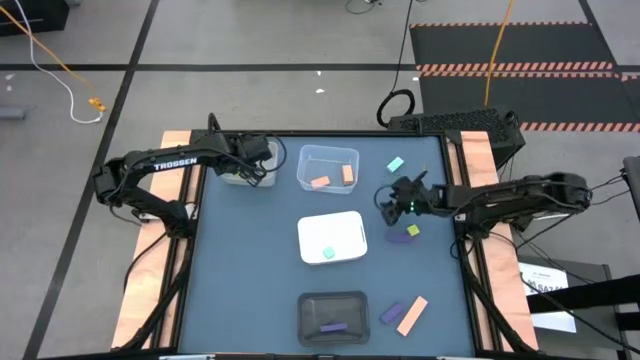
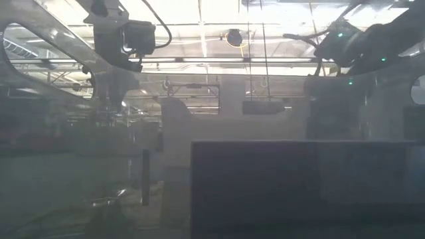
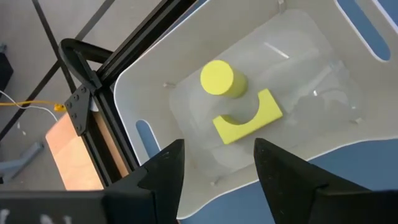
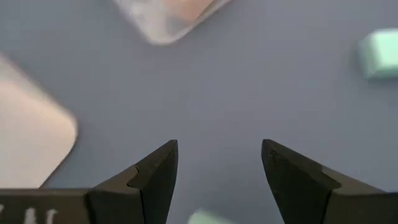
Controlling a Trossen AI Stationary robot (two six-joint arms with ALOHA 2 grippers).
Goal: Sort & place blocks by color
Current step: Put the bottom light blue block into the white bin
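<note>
My left gripper (image 3: 214, 171) hangs open above a white tray (image 3: 155, 93) at the table's far left (image 1: 237, 176). On that tray's floor rest a yellow-green cylinder (image 3: 217, 78) and a yellow-green arch block (image 3: 247, 117). My right gripper (image 1: 388, 203) is open over bare table at the centre right, its fingers (image 4: 155, 174) around nothing. Loose blocks lie near it: a mint-teal one (image 1: 396, 165), a purple one (image 1: 402, 237) and a yellow-green one (image 1: 412, 230). Another purple bar (image 1: 391, 313) and a peach-orange bar (image 1: 412, 315) lie at the near right.
A clear tray (image 1: 305, 160) holds two peach-orange blocks (image 1: 321, 182). A white tray (image 1: 345, 230) in the middle carries a mint-teal block (image 1: 328, 254). A dark tray (image 1: 310, 305) near the front edge holds a purple bar (image 1: 333, 326). Open blue table lies at the near left.
</note>
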